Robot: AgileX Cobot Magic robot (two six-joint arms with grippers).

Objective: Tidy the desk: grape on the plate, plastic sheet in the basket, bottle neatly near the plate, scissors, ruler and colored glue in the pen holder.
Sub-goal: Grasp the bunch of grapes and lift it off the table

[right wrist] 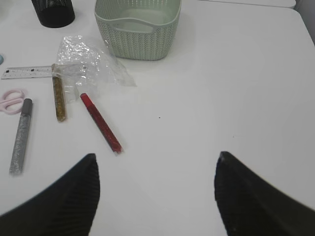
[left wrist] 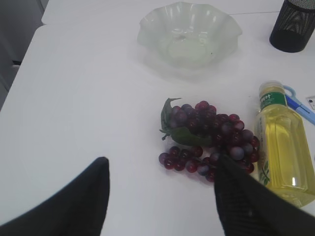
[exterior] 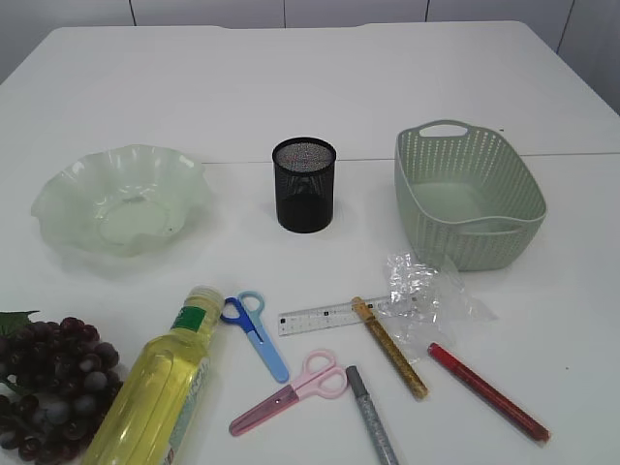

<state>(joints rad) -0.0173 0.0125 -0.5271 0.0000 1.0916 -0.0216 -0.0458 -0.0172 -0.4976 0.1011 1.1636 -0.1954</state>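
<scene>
The grape bunch [exterior: 48, 383] is cut off at the exterior view's left edge, beside the bottle [exterior: 160, 387], whose base is also cropped. Both grippers, left gripper [left wrist: 160, 196] and right gripper [right wrist: 155, 189], are seen spread apart, nothing held; finger bases are cropped.

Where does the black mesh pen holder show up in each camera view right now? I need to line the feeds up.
Exterior view: the pen holder stands upright at centre, between the plate and the basket.
Left wrist view: top right corner, cut by the frame edge, right of the plate.
Right wrist view: top left corner, only its lower part visible, left of the basket.
Shared landmark: the pen holder itself appears in all three views.
</scene>
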